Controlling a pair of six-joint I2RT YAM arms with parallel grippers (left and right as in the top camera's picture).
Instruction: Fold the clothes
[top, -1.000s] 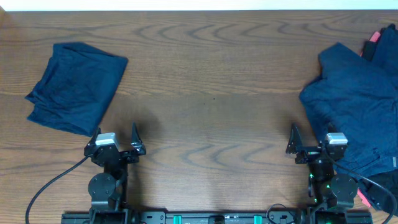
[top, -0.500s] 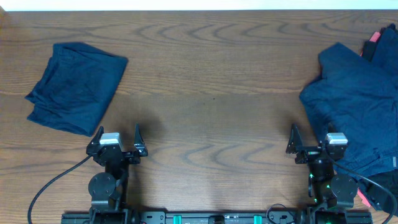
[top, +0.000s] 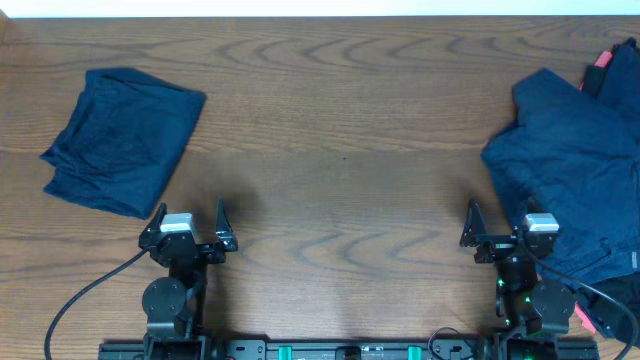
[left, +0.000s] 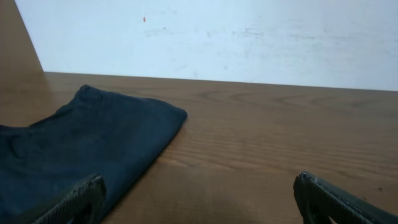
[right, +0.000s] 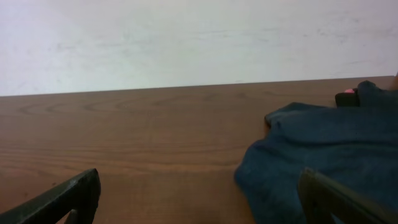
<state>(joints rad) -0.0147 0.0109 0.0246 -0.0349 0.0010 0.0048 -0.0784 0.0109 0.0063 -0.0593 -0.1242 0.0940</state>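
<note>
A folded dark blue garment (top: 122, 140) lies flat on the wooden table (top: 340, 120), at its far left part. At the far right lies an unfolded heap of dark blue clothes (top: 575, 180); it spreads to the table edge. A small pink object (top: 601, 58) shows at the far side of this heap, but I cannot tell what it is.

Both arms are drawn back at the near edge of the table, low and pointing forward. The left gripper (top: 189, 213) stands just near the front corner of the folded garment. Its jaws are wide apart and hold nothing; in the left wrist view one finger (left: 74, 202) is over the cloth edge.

The right gripper (top: 503, 216) is beside the near edge of the heap, also spread wide with nothing between its fingers (right: 62, 199). A black cable (top: 80, 300) runs from the left arm base
</note>
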